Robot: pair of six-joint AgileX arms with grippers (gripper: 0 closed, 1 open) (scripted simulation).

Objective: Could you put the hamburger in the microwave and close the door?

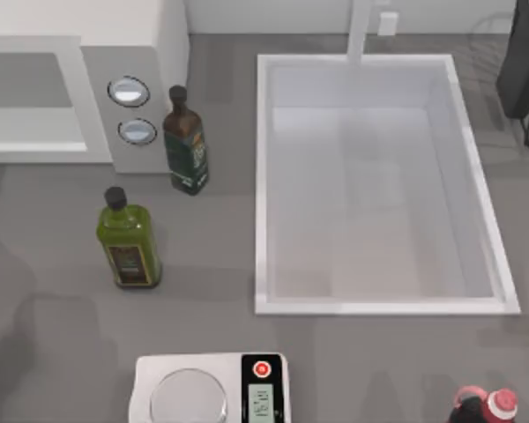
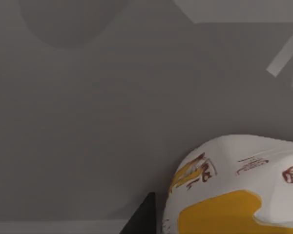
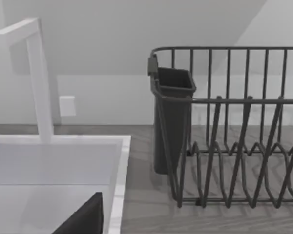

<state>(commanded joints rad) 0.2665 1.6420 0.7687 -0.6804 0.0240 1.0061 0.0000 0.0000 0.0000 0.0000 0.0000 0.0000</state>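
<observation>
Close under my left wrist the hamburger fills the near corner, one dark finger beside it; whether I grip it I cannot tell. I should keep it level and carry it clear of the two bottles toward the microwave at the table's far left.

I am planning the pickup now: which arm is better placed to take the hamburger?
Probably the left: its wrist view has the hamburger close below. The right wrist view faces the dish rack by the sink.
</observation>
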